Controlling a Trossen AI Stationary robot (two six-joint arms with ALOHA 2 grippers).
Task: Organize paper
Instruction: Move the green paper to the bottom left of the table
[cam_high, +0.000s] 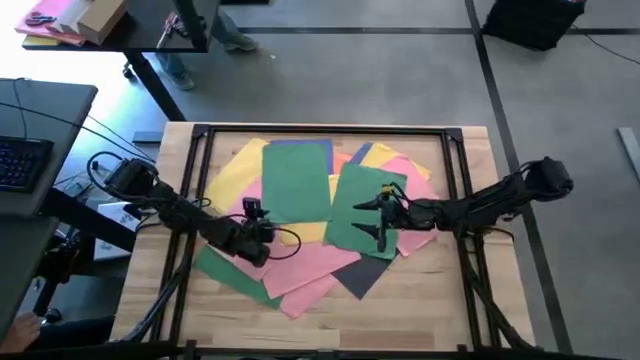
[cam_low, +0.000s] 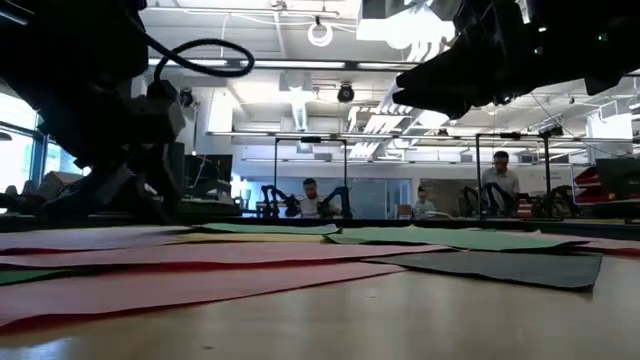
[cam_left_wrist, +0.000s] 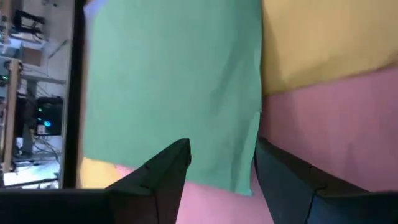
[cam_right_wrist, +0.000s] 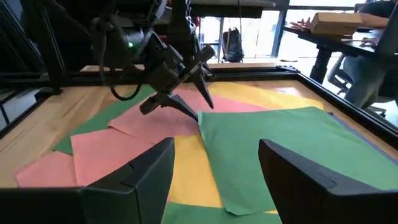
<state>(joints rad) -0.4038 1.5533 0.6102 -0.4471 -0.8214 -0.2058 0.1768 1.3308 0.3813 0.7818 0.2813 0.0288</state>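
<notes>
Two arms over a heap of coloured sheets

Many sheets of paper (cam_high: 300, 200) lie fanned and overlapping across the middle of the wooden table (cam_high: 440, 310), inside a dark frame (cam_high: 330, 131) that runs round the tabletop. One upright green sheet (cam_high: 296, 178) sits on top towards the far side, with a yellow sheet (cam_high: 232, 170) showing out to its left. A second green sheet (cam_high: 365, 210) lies tilted just right of it. Pink sheets (cam_high: 310, 268) spread towards the near edge, a dark grey sheet (cam_high: 362, 278) pokes out near them, and a third green one (cam_high: 225, 270) shows at the near left.

The left gripper (cam_high: 262, 226) reaches in from the left and sits low over the pink and yellow sheets, just beside the left green sheet's near corner. Its jaws stand apart with nothing between them; the left wrist view shows that green corner lying in the gap between the fingers (cam_left_wrist: 165, 171), flat on the pile.

The right gripper (cam_high: 381, 212) comes in from the right and hovers above the tilted green sheet. Its jaws are spread wide and hold nothing, the fingers (cam_right_wrist: 137, 177) clear of the paper.

Beyond the table, people (cam_low: 500, 175) sit far back in the room.
</notes>
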